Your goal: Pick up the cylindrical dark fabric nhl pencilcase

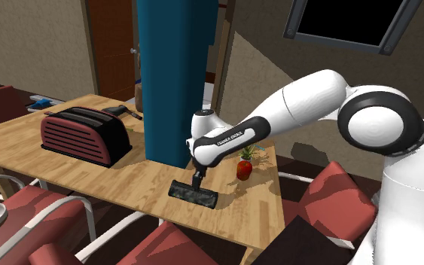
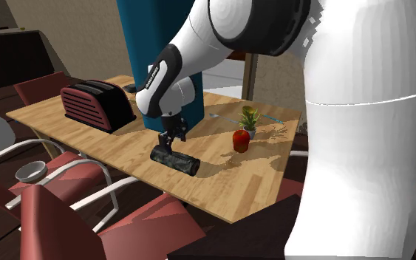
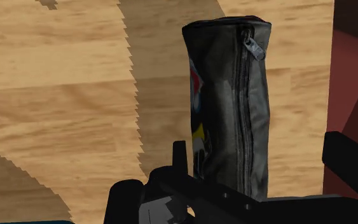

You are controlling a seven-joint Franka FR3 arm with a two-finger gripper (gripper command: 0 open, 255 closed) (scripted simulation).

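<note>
The dark fabric pencil case [image 1: 193, 194] lies flat on the wooden table [image 1: 112, 177], near its front edge. It is a cylinder with a zipper along its length and a coloured logo on its side [image 3: 234, 114]. My black gripper [image 1: 196, 181] hangs straight down just over its middle [image 2: 174, 160]. In the wrist view the fingers [image 3: 180, 159] stand apart on either side of the case, the gripper [image 3: 260, 156] open. One finger is close against the case and the other is clear of it. The case still rests on the table.
A dark red toaster [image 1: 86, 134] stands toward the shoulder view's left. A red apple [image 1: 244, 169] and a small plant [image 1: 252, 153] sit just beyond the case. A tall blue column [image 1: 176, 75] rises behind the gripper. Red chairs [image 1: 41, 214] line the front edge.
</note>
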